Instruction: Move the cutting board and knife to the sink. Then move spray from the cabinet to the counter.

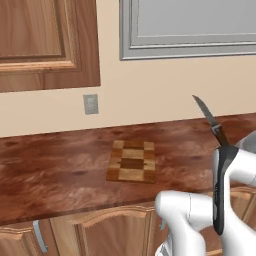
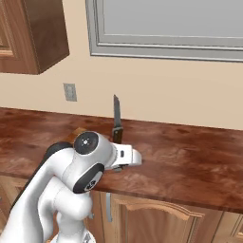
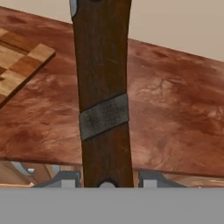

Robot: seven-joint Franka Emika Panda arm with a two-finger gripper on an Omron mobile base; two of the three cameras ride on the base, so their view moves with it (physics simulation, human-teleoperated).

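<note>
My gripper (image 3: 107, 181) is shut on the dark wooden handle of the knife (image 3: 105, 87), which fills the middle of the hand view. The knife (image 1: 214, 125) is held up above the counter (image 1: 50, 175) with its thin silver blade pointing upward, right of the cutting board. It also stands upright as the knife (image 2: 116, 124) just above my white hand. The checkered cutting board (image 1: 132, 161) lies flat on the counter, and its corner is the cutting board (image 3: 17, 65) at the left of the hand view. The sink and the spray are out of view.
A wooden wall cabinet (image 1: 45, 40) with a shut door hangs at the upper left. A wall outlet (image 1: 90, 104) sits above the counter, a grey-framed window (image 2: 166, 28) behind it. Base cabinet doors (image 2: 156, 218) run below the counter's front edge.
</note>
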